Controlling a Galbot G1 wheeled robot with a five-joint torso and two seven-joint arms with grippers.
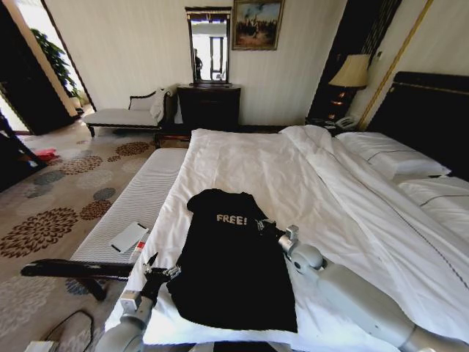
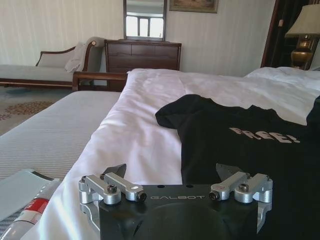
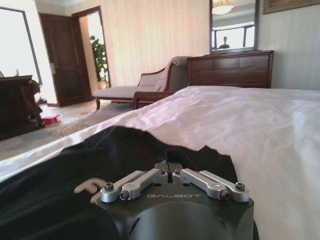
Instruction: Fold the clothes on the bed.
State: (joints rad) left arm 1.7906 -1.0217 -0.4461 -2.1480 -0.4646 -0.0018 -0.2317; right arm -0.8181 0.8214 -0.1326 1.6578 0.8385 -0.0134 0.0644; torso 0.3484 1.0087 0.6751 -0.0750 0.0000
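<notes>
Right gripper pinched together on T-shirt, left gripper apart at bed's edge; folding seems partway.

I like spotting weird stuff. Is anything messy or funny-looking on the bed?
Nothing is spilled or broken. The black T-shirt lies slightly askew on the white duvet, and its left sleeve sticks out to the side.

T-shirt: soft matt black cloth, white print
Duvet: smooth white cloth; faint sheen
Bench: finely ribbed pale padding
Left gripper: matt black body; brushed metal links
Dresser: dark polished wood
Carpet: patterned pile
</notes>
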